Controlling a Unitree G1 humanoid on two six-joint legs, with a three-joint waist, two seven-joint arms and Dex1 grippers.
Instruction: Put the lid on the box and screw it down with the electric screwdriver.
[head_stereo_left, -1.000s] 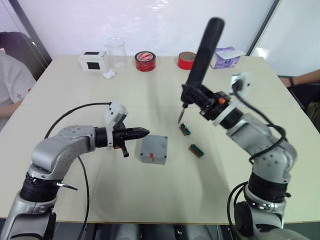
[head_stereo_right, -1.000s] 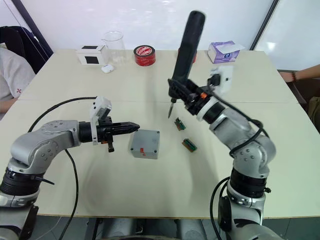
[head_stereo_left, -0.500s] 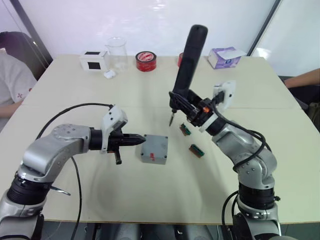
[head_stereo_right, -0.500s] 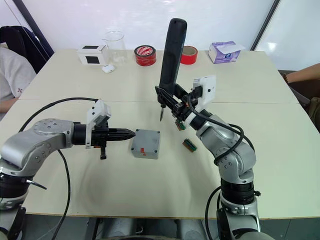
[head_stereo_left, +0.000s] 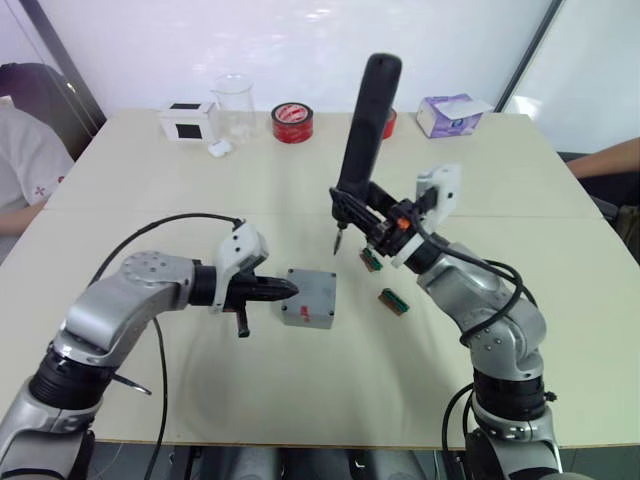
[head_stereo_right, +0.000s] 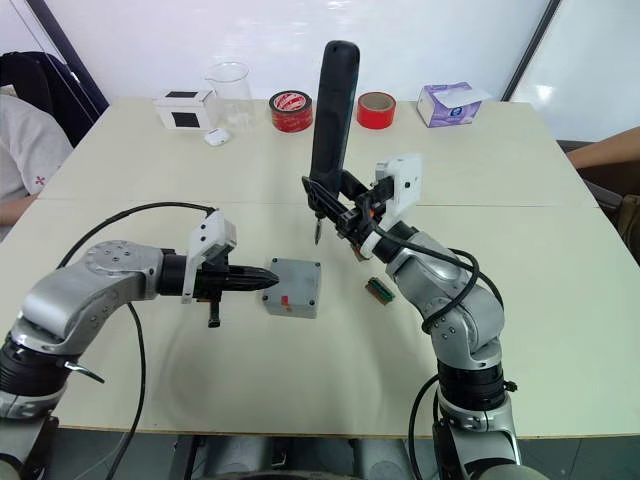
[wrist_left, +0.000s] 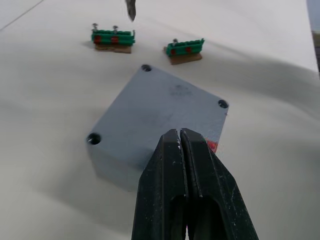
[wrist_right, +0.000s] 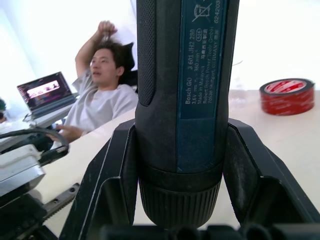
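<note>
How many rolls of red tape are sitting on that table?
2. One red tape roll with a printed label lies at the far edge beside the glass beaker; a plainer red tape roll sits to its right, near the purple tissue box. None looks hidden.

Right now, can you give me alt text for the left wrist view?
The left gripper, fingers shut, points at a square gray lid seated on its box, corner screw holes empty. Beyond lie two small green terminal blocks and the screwdriver's metal bit.
</note>
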